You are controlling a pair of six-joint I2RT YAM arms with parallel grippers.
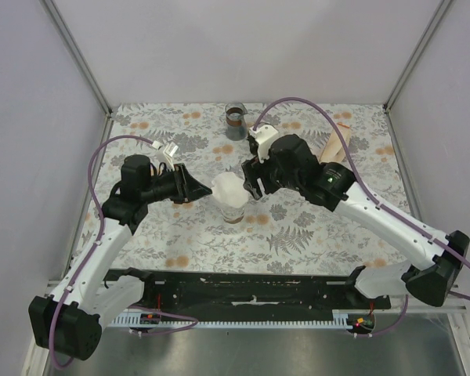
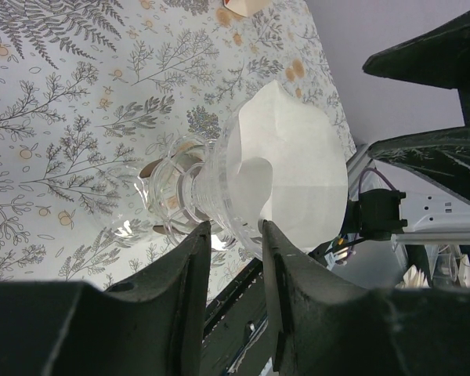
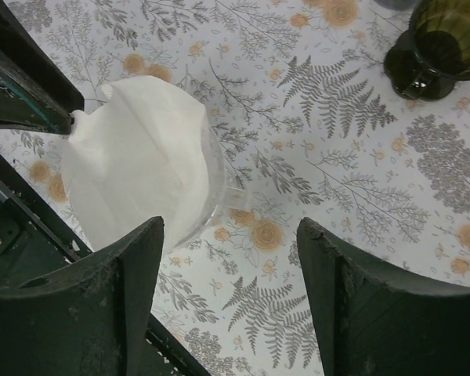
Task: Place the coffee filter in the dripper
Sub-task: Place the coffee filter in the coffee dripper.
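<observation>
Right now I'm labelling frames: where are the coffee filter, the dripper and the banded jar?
coffee filter (image 3: 133,157), right wrist view, middle of the white paper.
dripper (image 3: 446,31), right wrist view, dark green wall.
banded jar (image 1: 235,122), top external view, brown band.

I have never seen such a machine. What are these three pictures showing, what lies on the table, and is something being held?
These are two robot arms, each ending in a two-finger pincer. One picture is taken from above; the other two come from cameras on the left and right wrists. On the flowered table a white coffee filter sits in a clear glass vessel. The left pincer is nearly closed at its rim; whether it pinches the paper is unclear. The right pincer is open above the table and holds nothing. A dark green dripper, a glass jar and a peach packet lie farther back.
</observation>
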